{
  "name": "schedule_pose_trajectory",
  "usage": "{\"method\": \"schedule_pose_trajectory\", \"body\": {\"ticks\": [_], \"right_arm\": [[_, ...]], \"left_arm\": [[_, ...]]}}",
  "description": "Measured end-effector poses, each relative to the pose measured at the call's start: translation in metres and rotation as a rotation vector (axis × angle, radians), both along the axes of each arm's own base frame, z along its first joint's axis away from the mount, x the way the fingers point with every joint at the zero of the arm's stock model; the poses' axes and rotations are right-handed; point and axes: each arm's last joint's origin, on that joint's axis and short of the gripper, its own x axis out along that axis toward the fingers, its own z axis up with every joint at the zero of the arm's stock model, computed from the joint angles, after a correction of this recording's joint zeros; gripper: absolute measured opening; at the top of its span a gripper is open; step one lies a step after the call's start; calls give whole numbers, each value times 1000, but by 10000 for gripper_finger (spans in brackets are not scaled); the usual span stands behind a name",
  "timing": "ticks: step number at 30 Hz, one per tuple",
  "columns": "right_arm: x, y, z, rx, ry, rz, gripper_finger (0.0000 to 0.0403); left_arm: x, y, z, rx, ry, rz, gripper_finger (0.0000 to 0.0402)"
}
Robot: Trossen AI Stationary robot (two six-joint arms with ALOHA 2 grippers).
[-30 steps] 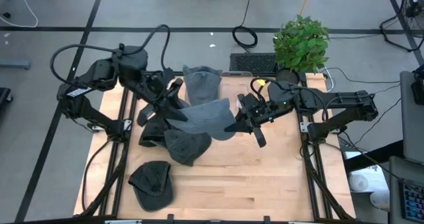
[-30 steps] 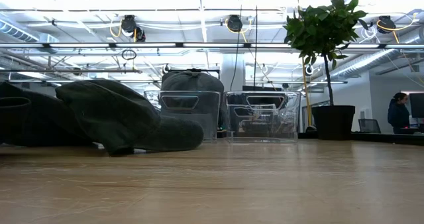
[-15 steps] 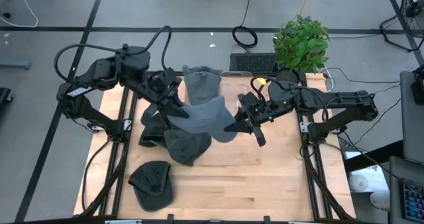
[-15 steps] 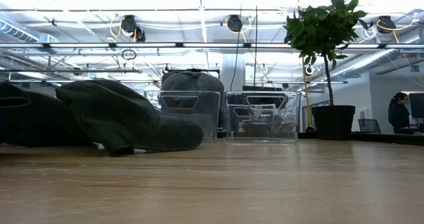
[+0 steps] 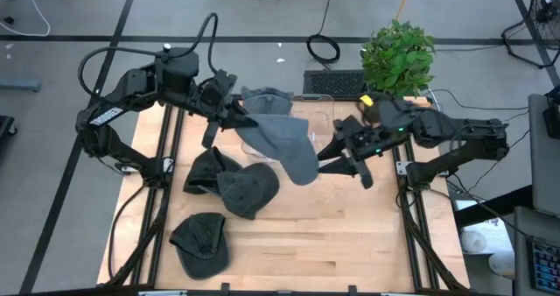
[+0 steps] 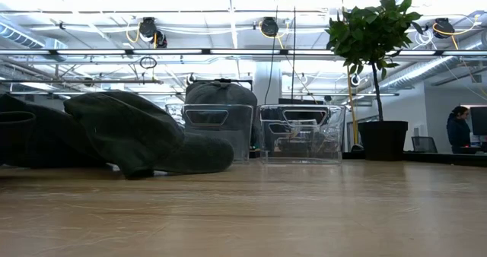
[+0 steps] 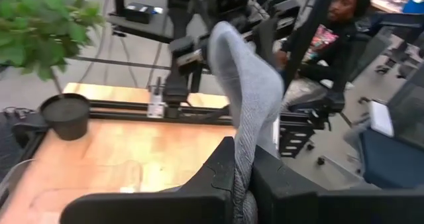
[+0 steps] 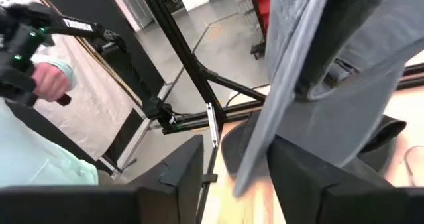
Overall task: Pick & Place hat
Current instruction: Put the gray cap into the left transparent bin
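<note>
A light grey hat [image 5: 282, 143] hangs in the air over the far middle of the table, above the clear bins. My left gripper [image 5: 234, 121] is shut on the hat's left end; the left wrist view shows the hat [image 7: 248, 85] running out ahead of the fingers. Just right of the hat, my right gripper [image 5: 331, 156] stands open. In its wrist view a hanging edge of the hat [image 8: 265, 138] passes between the spread fingers; I cannot tell whether it touches them. My left gripper pinches a gathered fold of the hat [image 7: 242, 174] between its two fingers. The fingers come nearly level from the table's left side. The hat stretches away toward the right and droops, its right end lowest; in the high view no part seems to rest on the table.
A grey hat [image 5: 267, 97] fills the left clear bin [image 6: 217, 131]; a second clear bin [image 6: 297, 131] stands beside it. Several dark hats [image 5: 241, 191] lie near left, one alone [image 5: 201, 241]. A potted plant [image 5: 398, 55] stands far right. A person [image 7: 331, 25] sits beyond the table.
My right gripper has let go of the hat and drawn back toward the table's right edge. My left gripper has swung toward the far edge with the hat, which now hangs from it alone, its right part sagging.
</note>
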Motion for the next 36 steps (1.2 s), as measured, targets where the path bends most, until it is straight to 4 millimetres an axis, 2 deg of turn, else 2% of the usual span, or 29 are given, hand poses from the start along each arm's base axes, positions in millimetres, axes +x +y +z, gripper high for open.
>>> {"method": "schedule_pose_trajectory", "body": {"ticks": [5, 10, 19, 25, 36], "right_arm": [[-23, -6, 11, -62, -43, -132, 155], [-34, -9, 16, -131, -85, -206, 149], [-33, -9, 15, -132, -80, -198, 148], [-33, -9, 16, -136, -83, -196, 144], [-33, -9, 16, -187, -101, -187, 145]], "left_arm": [[-1, 8, 0, 13, 3, 58, 13], [3, 12, -3, 65, 19, 130, 13], [12, 28, -15, 208, 77, 182, 13], [18, 39, -29, 346, 197, 198, 13], [39, 47, -62, 628, 419, 67, 13]]}}
